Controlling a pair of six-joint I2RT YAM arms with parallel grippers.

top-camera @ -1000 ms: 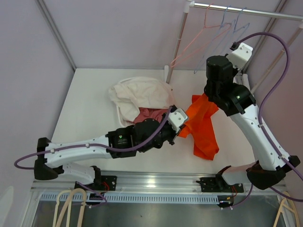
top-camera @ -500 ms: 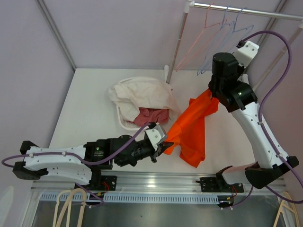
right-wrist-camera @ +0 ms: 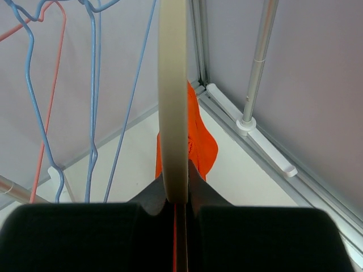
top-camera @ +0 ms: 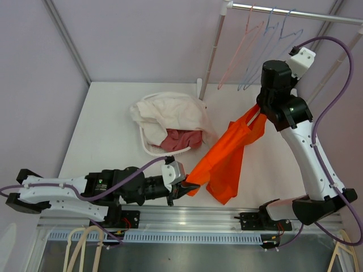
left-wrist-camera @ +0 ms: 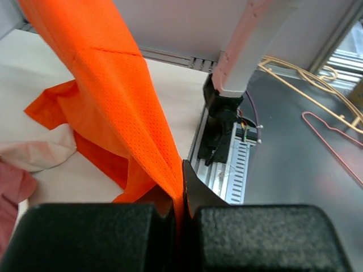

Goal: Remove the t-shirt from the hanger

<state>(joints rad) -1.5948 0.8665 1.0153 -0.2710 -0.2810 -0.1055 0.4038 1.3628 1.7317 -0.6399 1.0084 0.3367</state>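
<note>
An orange t-shirt hangs stretched between my two arms above the white table. My left gripper is shut on its lower hem near the table's front edge; in the left wrist view the orange cloth runs down into the closed jaws of the left gripper. My right gripper is raised at the right and shut on a cream hanger, which stands edge-on between the jaws of the right gripper. The orange shirt hangs below it. The hanger is mostly hidden in the top view.
A white basket with cream and red clothes sits mid-table. A metal rail at the back right holds pink and blue wire hangers, also close in the right wrist view. Its upright pole stands behind the basket.
My left arm has pulled back toward the front edge, drawing the shirt's hem down and left. My right arm has moved right toward the rail. The shirt is now stretched taut.
</note>
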